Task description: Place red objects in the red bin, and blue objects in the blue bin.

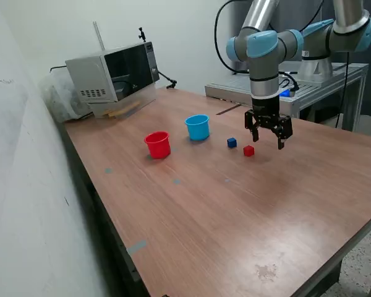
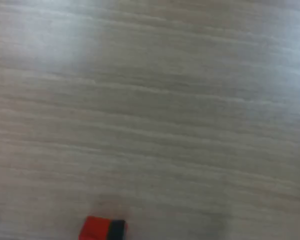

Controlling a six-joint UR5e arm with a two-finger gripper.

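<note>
Two cubes are showing on the table (image 1: 235, 216) right now: a red cube (image 1: 248, 150) and a blue cube (image 1: 232, 143), sitting near each other but apart. The gripper (image 1: 268, 137) is hovering above the wood with its fingers spread wide and nothing between them, the red cube lying just off at its nine o'clock in the exterior view. The blue cube is sitting at about ten o'clock from the red one. Further along that ten o'clock line the blue cup (image 1: 198, 127) is standing upright, and the red cup (image 1: 157, 145) is standing upright at the blue cup's eight o'clock, the two cups close but not touching.

Plenty of bare wood is opening out toward six o'clock, all the way down to the table's near edge. A microwave (image 1: 114, 71) is sitting at the far corner, well apart from the cups.

In the wrist view the red cube (image 2: 96, 229) is just peeking in at the frame's border, blurred; the rest is wood grain.
</note>
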